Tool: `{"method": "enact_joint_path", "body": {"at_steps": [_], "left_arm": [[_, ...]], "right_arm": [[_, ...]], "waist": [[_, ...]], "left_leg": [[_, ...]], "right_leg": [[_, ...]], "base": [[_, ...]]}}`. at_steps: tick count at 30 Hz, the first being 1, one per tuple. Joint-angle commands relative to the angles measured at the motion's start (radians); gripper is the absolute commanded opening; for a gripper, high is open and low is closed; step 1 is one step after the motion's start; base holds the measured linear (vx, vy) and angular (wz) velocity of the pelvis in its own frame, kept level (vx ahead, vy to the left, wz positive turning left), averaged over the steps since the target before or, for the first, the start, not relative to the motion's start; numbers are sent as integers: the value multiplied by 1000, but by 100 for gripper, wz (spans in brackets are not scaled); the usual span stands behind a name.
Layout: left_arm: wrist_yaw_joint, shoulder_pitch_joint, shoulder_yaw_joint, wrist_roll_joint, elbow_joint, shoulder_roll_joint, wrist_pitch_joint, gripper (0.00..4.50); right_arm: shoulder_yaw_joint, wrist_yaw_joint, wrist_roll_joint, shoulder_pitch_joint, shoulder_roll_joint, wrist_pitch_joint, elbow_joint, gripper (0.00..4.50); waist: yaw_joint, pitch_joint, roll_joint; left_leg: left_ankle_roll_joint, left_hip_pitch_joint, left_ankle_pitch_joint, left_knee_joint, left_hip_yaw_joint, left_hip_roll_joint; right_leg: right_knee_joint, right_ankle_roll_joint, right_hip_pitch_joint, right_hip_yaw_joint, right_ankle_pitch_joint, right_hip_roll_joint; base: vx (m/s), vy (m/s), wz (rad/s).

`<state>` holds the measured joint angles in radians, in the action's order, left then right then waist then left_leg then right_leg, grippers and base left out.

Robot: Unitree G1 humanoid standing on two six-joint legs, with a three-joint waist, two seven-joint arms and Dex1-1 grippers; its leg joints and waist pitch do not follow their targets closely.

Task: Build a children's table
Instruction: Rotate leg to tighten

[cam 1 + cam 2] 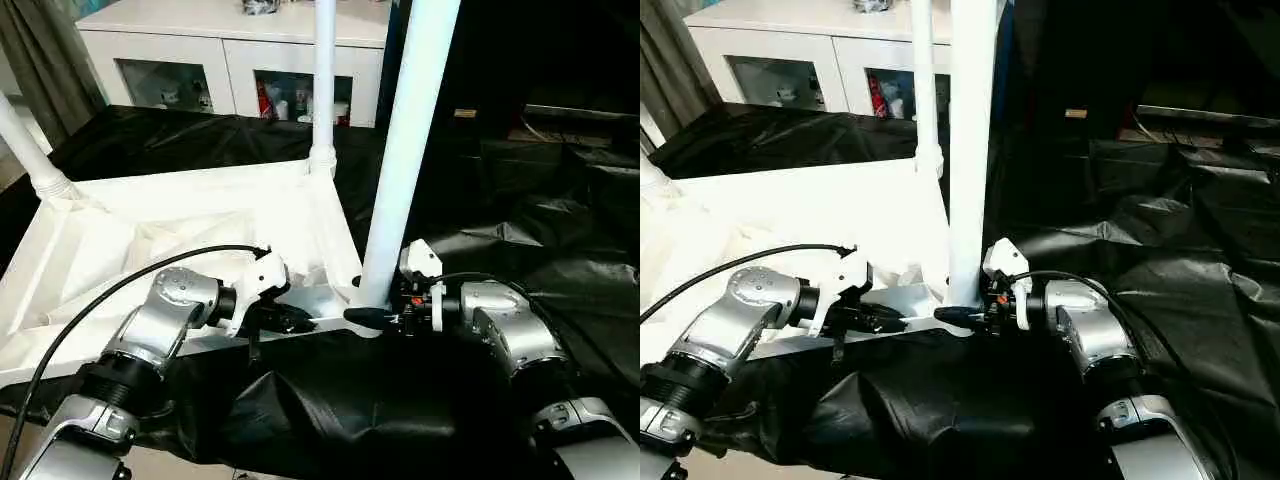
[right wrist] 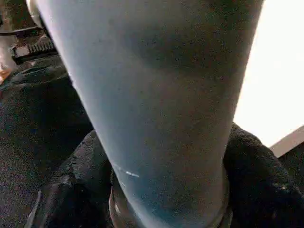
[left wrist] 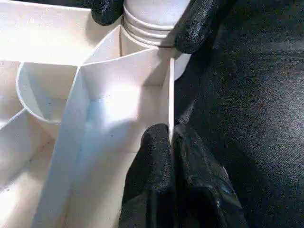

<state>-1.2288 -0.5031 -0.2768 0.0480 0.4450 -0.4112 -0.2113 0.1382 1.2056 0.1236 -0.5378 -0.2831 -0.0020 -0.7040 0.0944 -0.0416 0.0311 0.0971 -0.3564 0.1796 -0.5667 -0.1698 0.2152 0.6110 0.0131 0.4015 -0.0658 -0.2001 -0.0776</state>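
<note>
The children's table (image 1: 180, 240) lay upside down on the black-draped counter (image 1: 520, 240), its ribbed underside facing up and its near rim running along the counter's front edge. Three white legs showed: one at the far left corner (image 1: 25, 150), leaning outward; one at the far right corner (image 1: 323, 90), upright; and the near right leg (image 1: 405, 150), standing in its corner socket with a slight tilt.

The left end effector (image 1: 290, 318) was closed on the thin near rim wall of the top (image 3: 170, 109), just beside the near right socket; in the left wrist view its two black fingers (image 3: 154, 156) pinched the wall from either side.

The right end effector (image 1: 372, 316) sat at the base of the near right leg, its black fingers (image 3: 199, 23) set on opposite sides of the ribbed foot of the tube, close against it.

To the right of the top, the draped counter lay open and wrinkled. Behind the top stood a white cabinet with glass doors (image 1: 230, 60), and a grey curtain (image 1: 50, 50) hung at the far left. A black cable (image 1: 110, 290) arced over the left forearm.
</note>
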Motion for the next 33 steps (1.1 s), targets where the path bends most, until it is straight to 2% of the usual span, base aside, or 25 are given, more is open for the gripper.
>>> {"method": "enact_joint_path", "body": {"at_steps": [1,2,4,6,7,11,12,14,15,16,18,19,21,24,28,29,32,33], "left_arm": [[62,-4,22,8,-10,25,0,0],[117,-15,31,-9,14,39,3,0],[236,-44,51,-36,76,82,3,0],[270,-56,56,-39,94,103,-2,0],[284,-61,56,-42,101,112,-2,0],[400,-109,60,-49,165,205,-3,0],[414,-115,59,-50,173,217,-2,0],[442,-127,62,-51,191,242,1,0],[452,-132,63,-51,199,254,5,0],[463,-140,65,-48,210,275,12,0],[455,-140,69,-38,205,289,15,0],[438,-135,66,-32,192,289,13,0],[406,-125,57,-28,179,278,14,0],[372,-112,50,-30,173,255,22,0],[289,-82,36,-22,137,215,22,0],[262,-72,33,-19,125,200,28,0],[165,-39,23,0,72,149,17,0],[139,-31,20,5,57,135,12,0]], "right_arm": [[6,-43,-6,21,25,31,-11,276],[-9,-127,-16,14,47,44,-37,276],[-31,-342,-60,3,100,26,-111,276],[-44,-422,-66,0,125,21,-136,275],[-51,-449,-65,-1,136,23,-144,275],[-79,-614,-59,-3,228,31,-165,275],[-80,-637,-63,-4,240,31,-168,275],[-82,-669,-66,-13,264,25,-177,275],[-83,-685,-66,-18,277,20,-183,275],[-86,-694,-57,-29,300,13,-190,275],[-89,-665,-37,-33,315,16,-187,345],[-88,-629,-21,-31,319,24,-176,345],[-74,-590,-22,-25,309,30,-157,354],[-62,-532,-26,-17,286,34,-133,389],[-43,-418,-18,-7,232,39,-97,394],[-43,-379,-12,-6,212,44,-89,394],[-37,-273,-1,-4,154,47,-71,394],[-36,-252,0,-4,142,45,-68,394]], "waist": [[3,59,-7],[3,58,-7],[-3,51,-5],[-8,48,-6],[-9,47,-4],[-10,50,4],[-10,50,4],[-11,51,3],[-12,50,5],[-12,50,4],[-10,53,3],[-10,54,0],[-10,54,2],[-9,56,4],[-8,60,4],[-7,60,0],[-5,61,2],[-3,62,3]], "left_leg": [[-72,-2,150,52,-7,12],[-69,-1,158,53,-7,12],[-36,2,199,60,-5,10],[-7,5,251,66,0,6],[-7,7,261,67,-1,7],[-5,9,267,67,-1,7],[-1,11,273,67,-1,6],[-4,7,266,67,0,6],[-7,10,277,66,-1,3],[-8,10,279,66,-1,3],[-22,6,264,65,-1,4],[-27,6,258,65,-1,4],[-39,3,242,65,-1,5],[-42,2,229,64,-1,5],[-60,-3,189,60,-2,6],[-65,-4,176,59,-3,6],[-80,-8,160,56,-4,8],[-83,-5,160,55,-5,10]], "right_leg": [[-63,250,-57,38,-84,-53],[-65,247,-57,37,-97,-53],[-77,225,-51,38,-194,-56],[-89,176,-54,38,-329,-59],[-91,168,-51,39,-346,-60],[-90,172,-47,43,-300,-55],[-91,171,-46,43,-299,-54],[-90,171,-50,43,-283,-55],[-93,170,-46,43,-300,-54],[-93,168,-48,42,-306,-55],[-92,168,-50,44,-283,-56],[-92,169,-50,43,-277,-56],[-89,175,-52,43,-250,-56],[-88,178,-53,42,-238,-56],[-79,196,-58,42,-158,-55],[-78,204,-60,40,-138,-54],[-72,221,-61,38,-105,-55],[-72,225,-59,38,-104,-55]], "base": [[0,0,0],[0,0,0],[0,0,0],[0,0,0],[0,0,0],[0,0,0],[0,0,0],[0,0,0],[0,0,0],[0,0,0],[0,0,0],[0,0,0],[0,0,0],[0,0,0],[0,0,0],[0,0,0],[0,0,0],[0,0,0]]}}
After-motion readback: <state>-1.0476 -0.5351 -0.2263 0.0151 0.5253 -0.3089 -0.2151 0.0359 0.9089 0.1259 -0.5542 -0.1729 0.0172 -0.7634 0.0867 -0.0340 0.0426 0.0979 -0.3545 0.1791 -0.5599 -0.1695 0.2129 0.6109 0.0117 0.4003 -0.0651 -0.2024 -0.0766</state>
